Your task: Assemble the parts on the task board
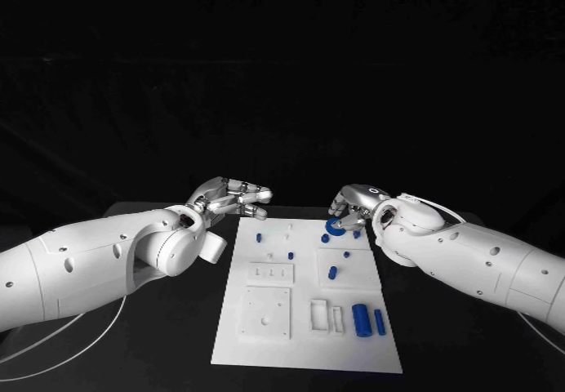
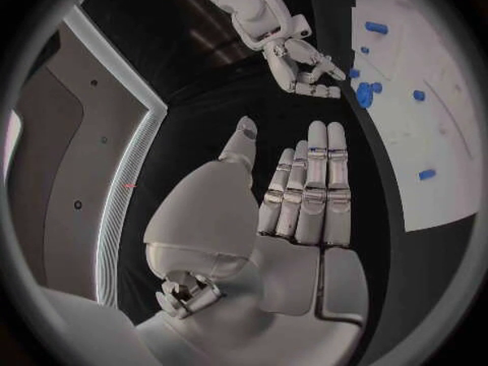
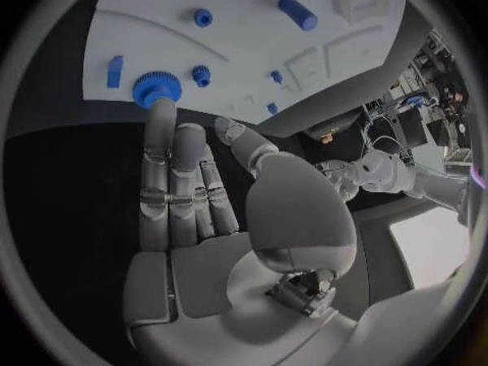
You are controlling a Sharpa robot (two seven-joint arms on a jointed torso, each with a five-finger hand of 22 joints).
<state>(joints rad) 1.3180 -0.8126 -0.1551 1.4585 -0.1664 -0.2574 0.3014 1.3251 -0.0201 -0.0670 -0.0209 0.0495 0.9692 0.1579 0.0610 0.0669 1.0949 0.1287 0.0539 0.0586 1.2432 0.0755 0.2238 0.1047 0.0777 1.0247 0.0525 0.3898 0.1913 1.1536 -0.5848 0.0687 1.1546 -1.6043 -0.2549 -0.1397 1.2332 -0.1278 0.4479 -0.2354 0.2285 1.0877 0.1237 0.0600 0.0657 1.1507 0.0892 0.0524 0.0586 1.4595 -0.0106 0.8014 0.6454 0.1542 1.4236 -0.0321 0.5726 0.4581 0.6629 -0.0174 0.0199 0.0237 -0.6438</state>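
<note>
**Right hand at the gear, nothing gripped yet**

The right hand reaches the board's far right corner, fingers extended with a fingertip just short of the large blue gear; nothing is gripped. The left hand hovers off the far left corner, fingers apart and empty. Other parts lie near the front edge. Risk: a fingertip push could slide the gear off the board's edge onto the tabletop.
</note>
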